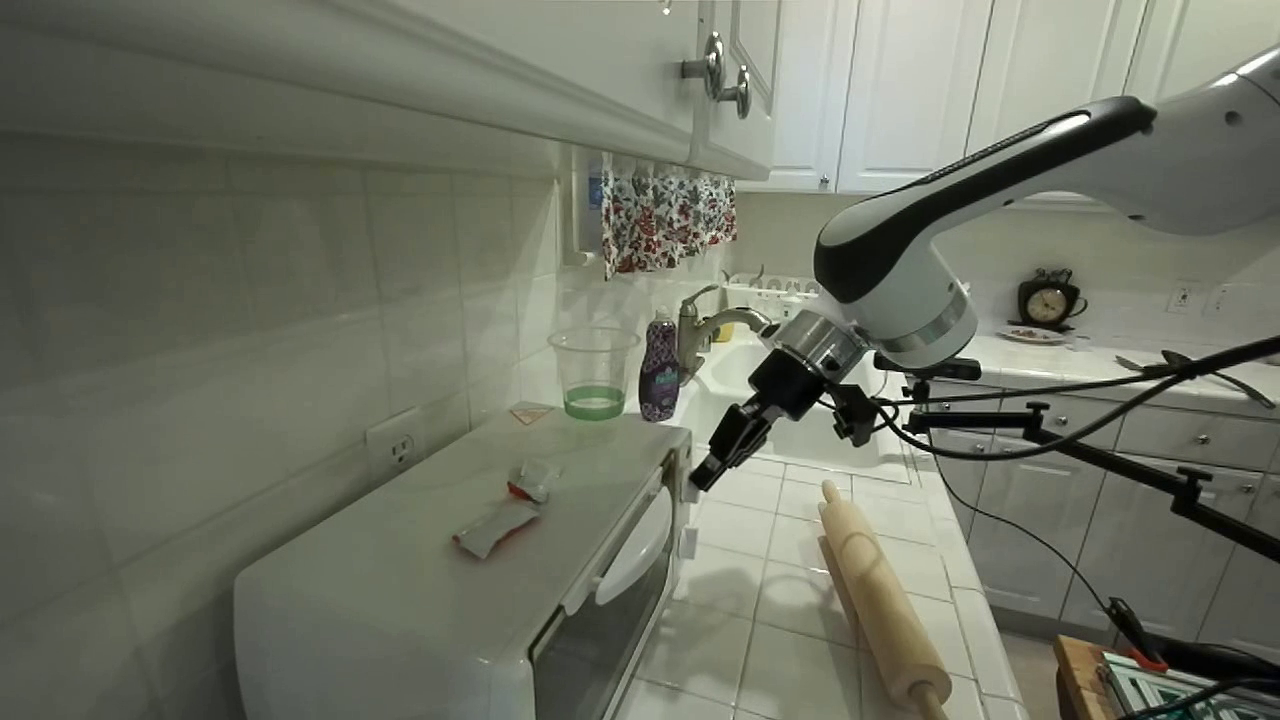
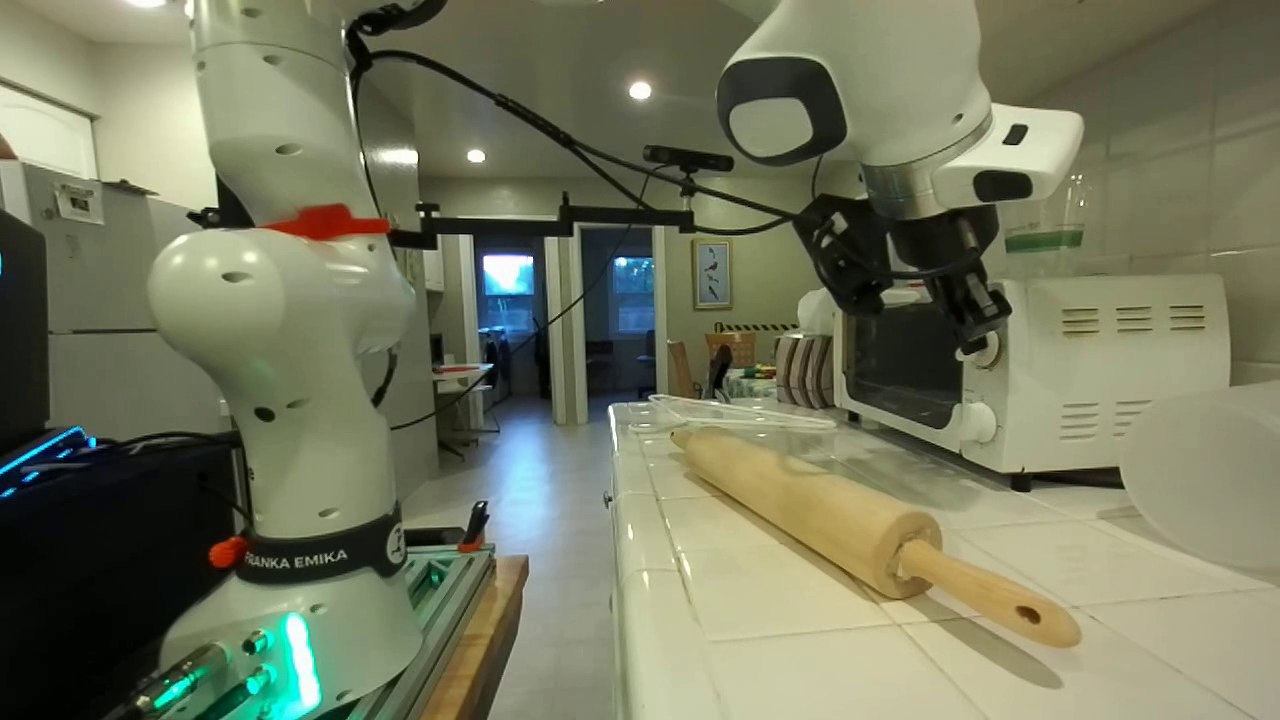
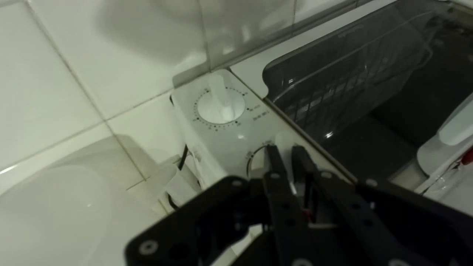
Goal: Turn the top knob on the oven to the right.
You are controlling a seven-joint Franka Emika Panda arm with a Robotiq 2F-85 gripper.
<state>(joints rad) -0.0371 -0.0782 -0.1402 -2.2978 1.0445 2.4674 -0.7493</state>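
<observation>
Sitting at the left in an exterior view is one white oven [image 1: 400, 575], with two wrappers [image 1: 497, 527] near each other on its top; whether they touch is hard to tell. At the top's far end stands one clear cup [image 1: 594, 370], green at its base, with one purple bottle [image 1: 659, 368] just to its right and one faucet [image 1: 692, 335] after that. Overhead are two metal pulls [image 1: 713, 66]. Next comes one gripper [image 1: 704, 474], tilted down to the oven's front. In the wrist view the lower knob [image 3: 285, 143], one of two, is between the gripper's two black fingers [image 3: 275, 164], which stand close together, pinching its ridge; the top knob [image 3: 221, 102] is apart from them. One rolling pin [image 1: 880, 595], seen in both exterior views, lies on the tiled counter [image 1: 722, 600], right of the oven and apart from it, while one arm [image 1: 1190, 165] reaches in from the upper right. On the worktop [image 1: 1085, 362] at the back, farther right, is one plate [image 1: 1033, 336] with one black clock [image 1: 1047, 303] just behind it; past them lie several utensils [image 1: 1252, 391], too small to count.
</observation>
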